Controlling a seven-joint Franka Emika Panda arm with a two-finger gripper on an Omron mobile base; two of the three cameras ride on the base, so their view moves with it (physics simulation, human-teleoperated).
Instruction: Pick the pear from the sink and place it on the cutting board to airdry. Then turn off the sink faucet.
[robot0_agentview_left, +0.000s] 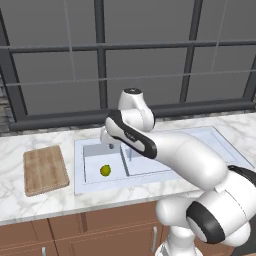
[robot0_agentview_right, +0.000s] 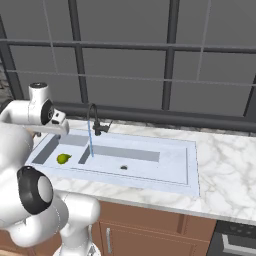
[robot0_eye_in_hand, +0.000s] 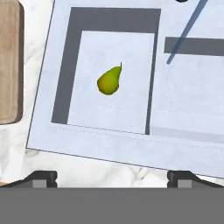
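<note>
Lying flat, pear (robot0_eye_in_hand: 109, 81) points faucetward.

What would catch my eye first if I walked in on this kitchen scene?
Probably the big white robot arm bent over the marble counter, its open claw hanging above the sink. Next, a small yellow-green pear lying alone in the left basin, with a wooden cutting board on the counter to its left.

pear (robot0_agentview_left: 105, 170) lying in left basin of sink (robot0_agentview_left: 95, 187), cutting board (robot0_agentview_left: 45, 169) left on counter (robot0_agentview_left: 30, 210)
</note>
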